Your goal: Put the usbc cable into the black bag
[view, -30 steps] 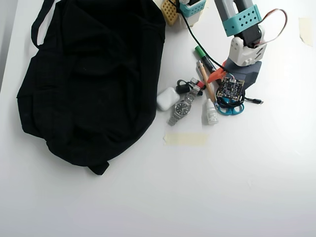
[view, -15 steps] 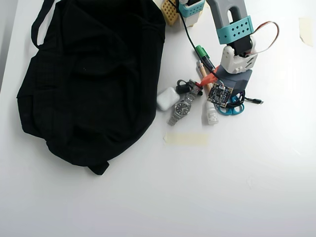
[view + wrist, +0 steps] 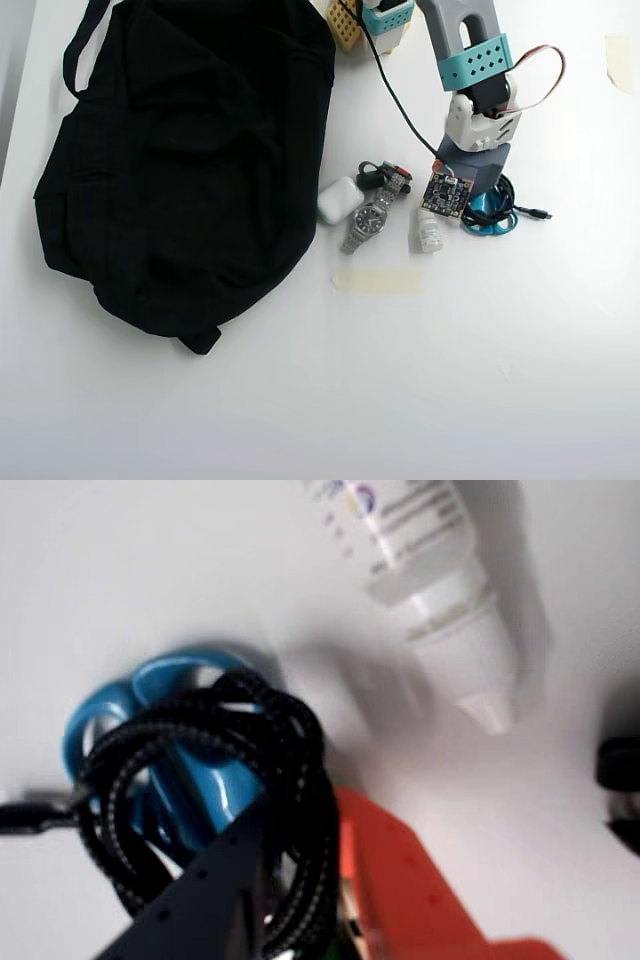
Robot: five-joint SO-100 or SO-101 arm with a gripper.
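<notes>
The wrist view is soft and out of focus throughout; the white bottle (image 3: pixel 430 575) smears along its edges as if from motion, and its printed label is unreadable. A broad, diffuse shadow falls on the white table (image 3: pixel 120 560) just left of the bottle. The blue scissors handles (image 3: pixel 170 730) carry small glossy highlights. The overhead view is sharp, bright and evenly lit, with faint short shadows. The black bag (image 3: pixel 190 160) reads almost featureless, its folds barely visible.
</notes>
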